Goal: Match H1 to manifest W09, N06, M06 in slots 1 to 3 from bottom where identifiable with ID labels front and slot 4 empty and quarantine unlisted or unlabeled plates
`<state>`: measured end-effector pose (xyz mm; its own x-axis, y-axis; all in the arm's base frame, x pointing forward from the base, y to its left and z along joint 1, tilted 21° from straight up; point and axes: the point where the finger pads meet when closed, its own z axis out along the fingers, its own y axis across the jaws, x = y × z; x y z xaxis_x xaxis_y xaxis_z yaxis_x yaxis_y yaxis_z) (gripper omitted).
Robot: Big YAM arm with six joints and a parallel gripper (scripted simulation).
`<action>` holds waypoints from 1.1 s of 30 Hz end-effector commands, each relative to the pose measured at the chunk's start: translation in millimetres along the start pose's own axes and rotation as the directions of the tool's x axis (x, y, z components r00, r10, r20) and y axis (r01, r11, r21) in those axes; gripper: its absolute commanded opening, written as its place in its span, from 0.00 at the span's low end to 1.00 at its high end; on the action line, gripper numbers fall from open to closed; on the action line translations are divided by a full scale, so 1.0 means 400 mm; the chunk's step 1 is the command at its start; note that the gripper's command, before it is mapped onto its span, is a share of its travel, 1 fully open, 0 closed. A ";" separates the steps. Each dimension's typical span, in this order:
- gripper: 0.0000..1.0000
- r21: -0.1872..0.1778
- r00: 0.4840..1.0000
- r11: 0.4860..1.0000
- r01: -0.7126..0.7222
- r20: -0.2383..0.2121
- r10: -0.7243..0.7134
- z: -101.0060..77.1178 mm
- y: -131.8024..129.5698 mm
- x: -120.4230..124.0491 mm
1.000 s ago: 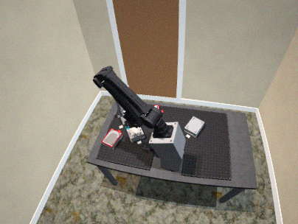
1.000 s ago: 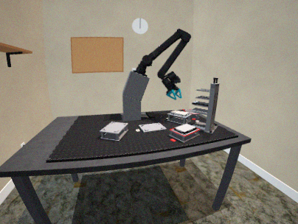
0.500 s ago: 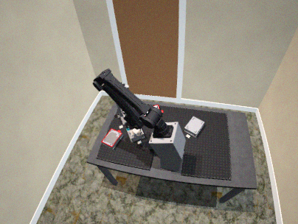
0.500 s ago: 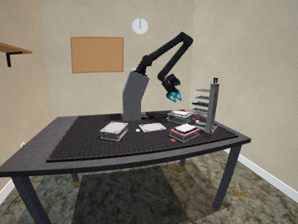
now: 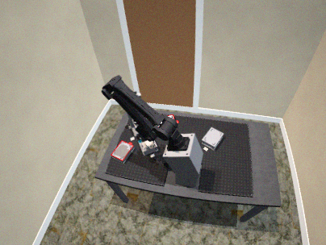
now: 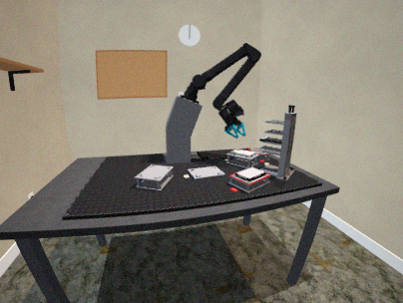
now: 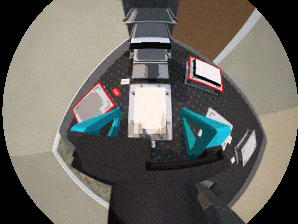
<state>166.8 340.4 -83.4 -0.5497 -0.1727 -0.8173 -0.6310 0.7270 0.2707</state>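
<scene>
My gripper (image 6: 234,131) (image 7: 150,111) is open and empty, its teal fingers spread wide. It hangs above a white-topped plate (image 6: 244,156) (image 5: 148,146) (image 7: 149,106) that lies on a nest in front of the plate hotel H1 (image 6: 282,145) (image 7: 150,3). In the wrist view the plate lies lengthwise between the two fingers, well below them. The hotel's shelves show as dark tiers. I cannot read any label on them. A red-rimmed quarantine nest (image 6: 234,180) (image 5: 114,153) (image 7: 79,104) beside the hotel carries a plate (image 6: 249,173).
A second red-rimmed nest (image 7: 192,76) lies on the other side of the hotel. An empty nest sits at the far side of the arm's grey base column (image 6: 181,131) (image 5: 186,161). A low flat nest (image 6: 205,171) lies near the column.
</scene>
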 end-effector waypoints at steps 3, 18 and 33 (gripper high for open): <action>1.00 0.001 1.000 1.000 -0.004 0.006 0.004 -0.012 -0.004 -0.006; 1.00 -0.014 1.000 1.000 -0.014 0.016 0.014 0.067 0.012 0.067; 1.00 -0.014 1.000 1.000 -0.014 0.015 0.014 0.065 0.012 0.111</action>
<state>158.0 348.3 -132.6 -0.5503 -0.1741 -0.8166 -0.6276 0.7313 0.2670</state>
